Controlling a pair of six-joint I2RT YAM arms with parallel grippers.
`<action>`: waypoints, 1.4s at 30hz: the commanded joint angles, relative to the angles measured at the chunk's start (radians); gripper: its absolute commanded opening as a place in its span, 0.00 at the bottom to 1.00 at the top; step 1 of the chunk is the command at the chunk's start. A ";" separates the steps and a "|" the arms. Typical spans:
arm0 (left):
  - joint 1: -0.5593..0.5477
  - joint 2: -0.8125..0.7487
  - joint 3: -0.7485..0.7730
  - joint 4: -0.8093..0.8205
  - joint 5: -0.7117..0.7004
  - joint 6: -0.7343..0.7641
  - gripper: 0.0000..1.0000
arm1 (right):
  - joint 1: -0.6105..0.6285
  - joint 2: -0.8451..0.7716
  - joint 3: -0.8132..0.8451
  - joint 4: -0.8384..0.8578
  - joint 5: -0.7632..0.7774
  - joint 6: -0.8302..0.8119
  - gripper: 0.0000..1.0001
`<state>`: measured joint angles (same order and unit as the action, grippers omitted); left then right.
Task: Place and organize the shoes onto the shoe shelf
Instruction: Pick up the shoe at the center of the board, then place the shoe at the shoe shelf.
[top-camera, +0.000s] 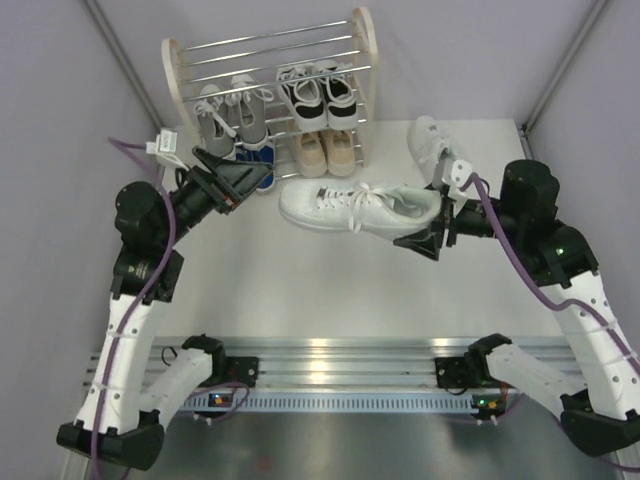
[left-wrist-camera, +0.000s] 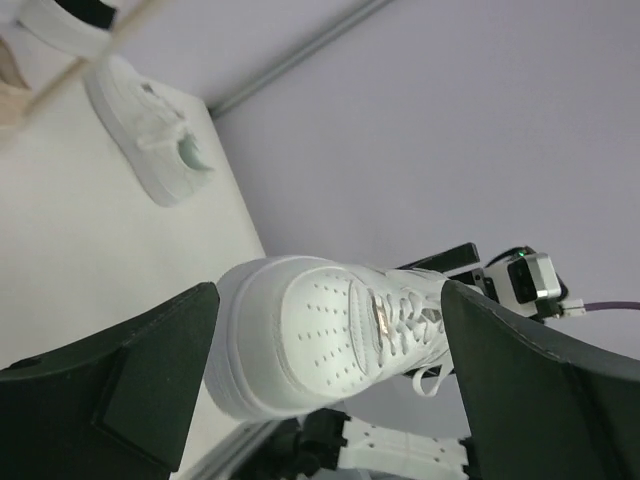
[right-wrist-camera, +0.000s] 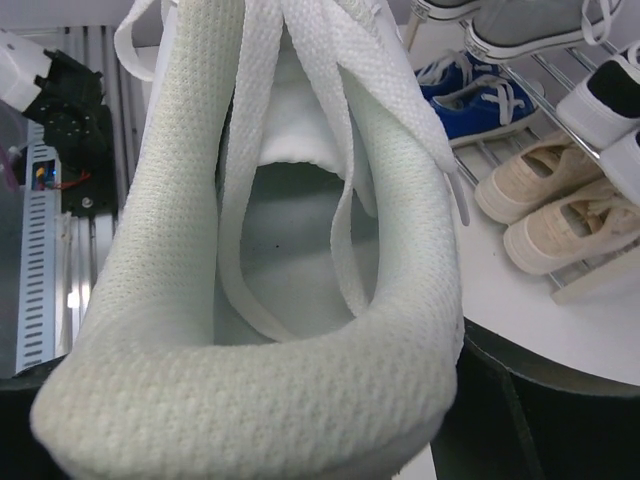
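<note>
in right tool, white shoe, toe roughly leftward

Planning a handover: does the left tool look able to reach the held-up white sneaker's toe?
Probably yes: the left tool is open and faces the toe of the white sneaker, with nothing between them.

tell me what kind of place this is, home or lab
Most likely a robotics lab test cell, not a home: plain panel walls box in a white table, an aluminium rail carries the arm bases, and the shoe shelf stands on the tabletop.
</note>
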<state>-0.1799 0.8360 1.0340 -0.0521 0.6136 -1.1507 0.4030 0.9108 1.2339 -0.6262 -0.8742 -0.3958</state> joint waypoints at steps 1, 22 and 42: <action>0.010 -0.073 0.174 -0.318 -0.269 0.306 0.98 | -0.004 0.006 0.119 0.060 0.131 0.044 0.00; 0.007 -0.574 -0.080 -0.525 -0.732 0.502 0.98 | 0.141 0.766 0.956 0.275 0.726 0.258 0.00; -0.001 -0.603 -0.167 -0.540 -0.770 0.494 0.98 | 0.201 1.137 1.188 0.585 1.145 0.210 0.00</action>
<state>-0.1787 0.2546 0.8722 -0.6044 -0.1471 -0.6552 0.5911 2.0789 2.3398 -0.3187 0.1932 -0.1982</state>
